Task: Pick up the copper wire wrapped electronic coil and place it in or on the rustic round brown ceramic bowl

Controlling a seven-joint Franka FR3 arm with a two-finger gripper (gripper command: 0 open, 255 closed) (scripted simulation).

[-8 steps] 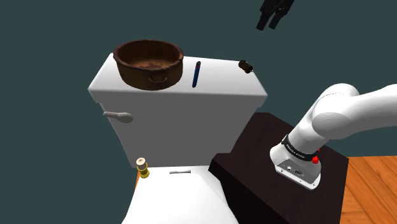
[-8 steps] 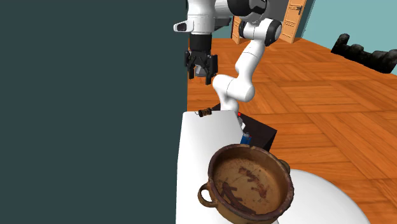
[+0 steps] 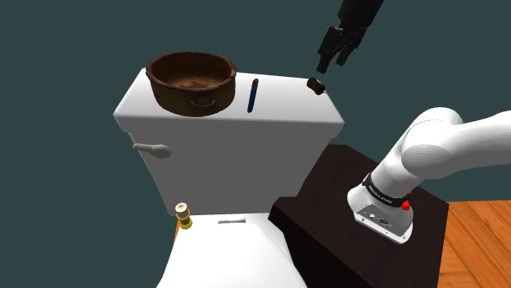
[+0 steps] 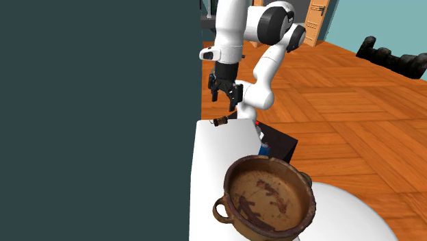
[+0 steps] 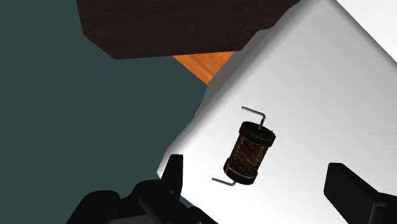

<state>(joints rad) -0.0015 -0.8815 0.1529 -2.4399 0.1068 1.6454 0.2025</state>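
The gripper (image 5: 259,186) is seen with its fingers (image 5: 348,191) spread wide and nothing grasped. It is poised just above the coil (image 5: 249,153), which is framed between the fingers but not touched. The coil, dark brown with thin bent wire leads, is laid on its side near a corner of the white toilet tank lid (image 5: 305,89). In the shoulder view a blue pen (image 3: 253,94) is laid on the lid between the coil and the brown bowl (image 3: 176,96), which is set at the other end, well apart from the coil. Beyond the lid's corner, the dark stand (image 5: 178,25) and a strip of wooden floor (image 5: 202,63) are seen.
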